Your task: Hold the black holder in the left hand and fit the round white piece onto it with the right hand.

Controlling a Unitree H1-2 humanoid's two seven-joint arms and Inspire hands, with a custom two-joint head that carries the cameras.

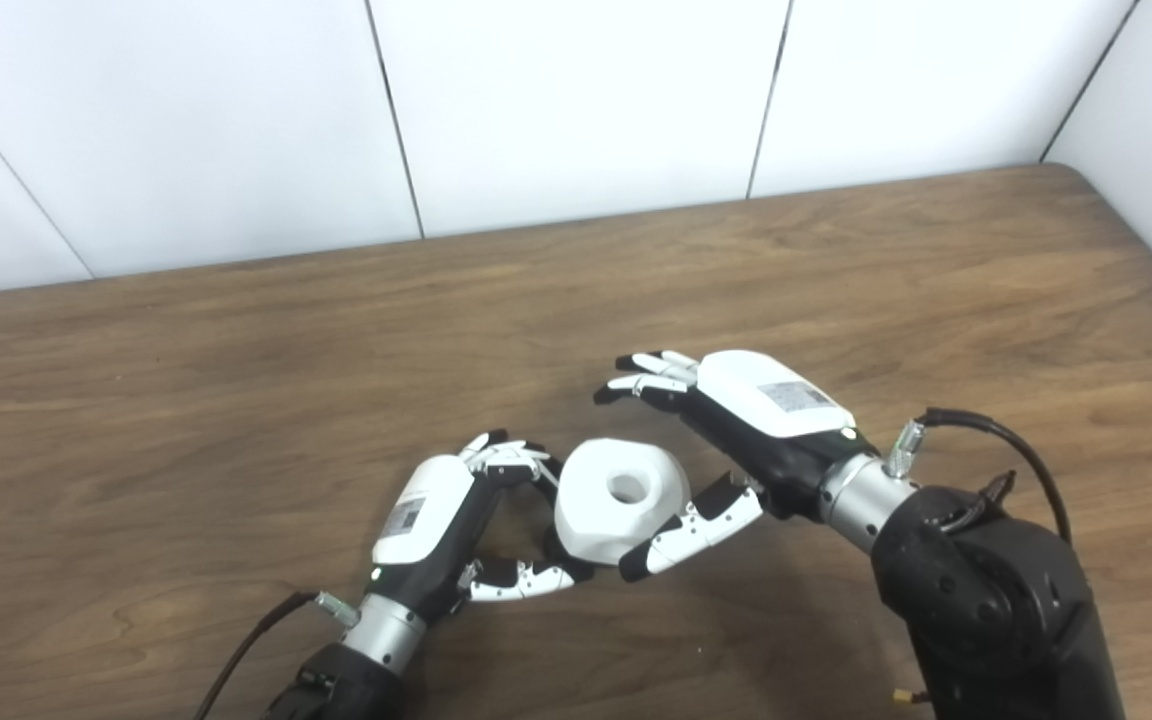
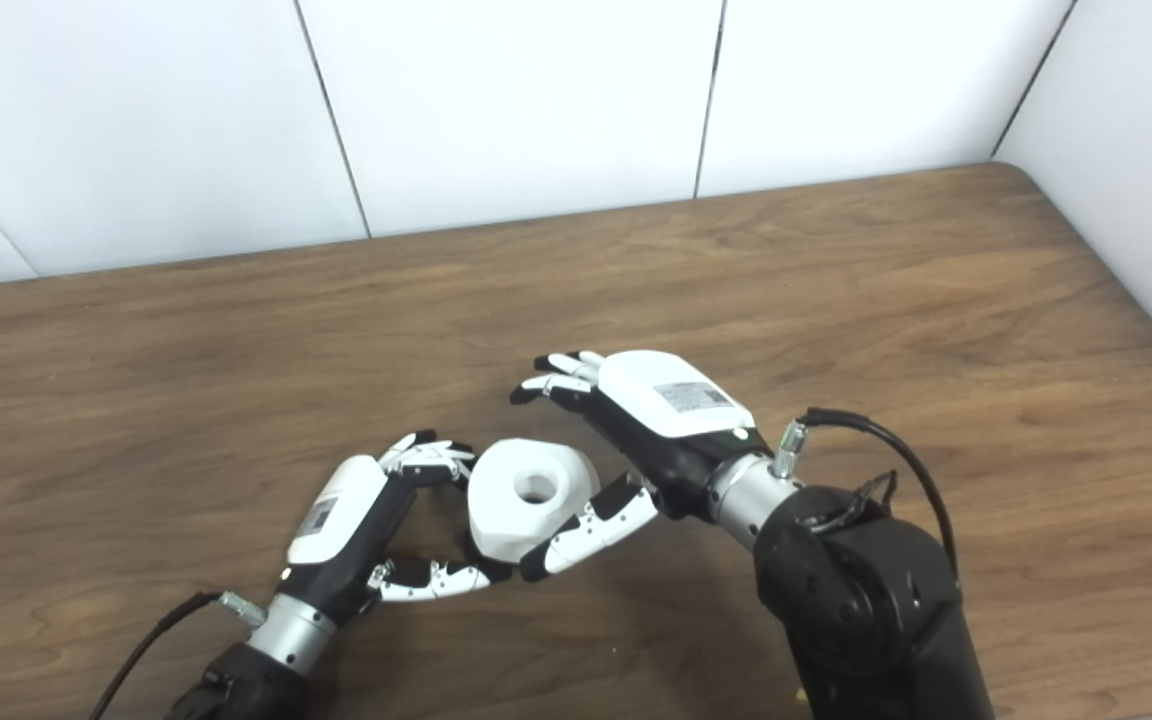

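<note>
- Round white piece (image 1: pixel 621 497) sits around the middle of the table's (image 1: pixel 236 400) depth, between my two hands, its central hole facing up.
- Black holder: not distinguishable in either view; it may be hidden under the white piece or behind my fingers. I cannot tell.
- My left hand (image 1: pixel 456 525) lies just left of the piece, fingers curled round its left side and thumb reaching under its near edge; it appears closed on the piece, touching it.
- My right hand (image 1: pixel 736 430) lies right of the piece, spread and holding nothing: fingers extended past its far side, thumb pointing at its near right flank, close to it but contact is uncertain.
- Judgement: the piece lies left of my right palm; closing means moving leftward and drawing fingers and thumb together.
</note>
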